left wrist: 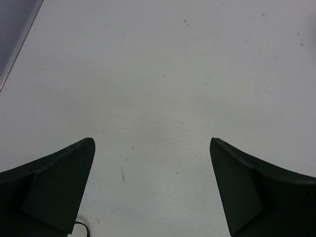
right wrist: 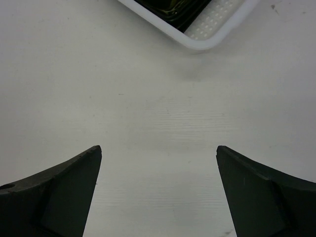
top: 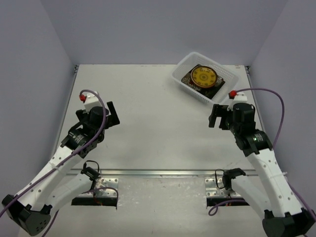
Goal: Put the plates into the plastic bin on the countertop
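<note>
The plates (top: 203,76) sit stacked inside the plastic bin (top: 183,64), which stands at the far right of the table (top: 158,123). A round brown-yellow patterned plate lies on top, with the corners of a dark square one showing beneath it. How many lie under those I cannot tell.

No plate shows loose anywhere on the table, so I judge the loading done or all but done, with nothing evident left to fetch.

The left jaws and right jaws both stand wide apart with nothing between them, hovering over bare table on either side, the right ones just short of the bin.

Only the top view shows the whole bin and the plate on top. The right wrist view catches just the bin's near rounded corner (right wrist: 197,42) and a sliver of dark plate edge (right wrist: 168,10). The left wrist view shows mostly tabletop, with faint specks the overhead view misses.
</note>
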`<state>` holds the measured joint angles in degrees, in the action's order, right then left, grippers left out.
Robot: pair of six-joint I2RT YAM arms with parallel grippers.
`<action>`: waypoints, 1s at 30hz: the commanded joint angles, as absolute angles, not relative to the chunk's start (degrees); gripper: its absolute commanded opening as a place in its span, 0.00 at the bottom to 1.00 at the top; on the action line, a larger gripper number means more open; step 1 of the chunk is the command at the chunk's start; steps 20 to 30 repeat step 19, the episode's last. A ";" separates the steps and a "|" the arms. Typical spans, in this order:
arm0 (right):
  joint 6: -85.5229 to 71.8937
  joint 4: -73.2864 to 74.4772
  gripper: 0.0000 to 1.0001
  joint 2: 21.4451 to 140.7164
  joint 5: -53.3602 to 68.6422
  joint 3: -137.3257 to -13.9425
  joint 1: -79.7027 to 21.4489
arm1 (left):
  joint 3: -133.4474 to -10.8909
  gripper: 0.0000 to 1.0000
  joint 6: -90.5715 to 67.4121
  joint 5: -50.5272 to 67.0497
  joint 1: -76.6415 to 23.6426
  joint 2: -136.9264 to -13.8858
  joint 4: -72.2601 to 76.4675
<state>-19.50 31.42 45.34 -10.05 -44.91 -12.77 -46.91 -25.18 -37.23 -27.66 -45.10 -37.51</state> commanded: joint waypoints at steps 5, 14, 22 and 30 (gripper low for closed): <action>-14.15 36.25 0.99 28.21 -10.63 -42.50 -12.74 | -39.27 1.00 -22.79 -37.35 -27.33 -35.17 -29.87; -15.03 35.08 0.99 24.70 -8.79 -35.76 -12.74 | -38.99 1.00 -22.50 -37.18 -27.33 -32.82 -29.54; -16.60 34.41 0.99 27.39 -8.35 -35.08 -12.74 | -38.59 1.00 -22.68 -37.79 -27.42 -29.36 -29.98; -16.60 34.41 0.99 27.39 -8.35 -35.08 -12.74 | -38.59 1.00 -22.68 -37.79 -27.42 -29.36 -29.98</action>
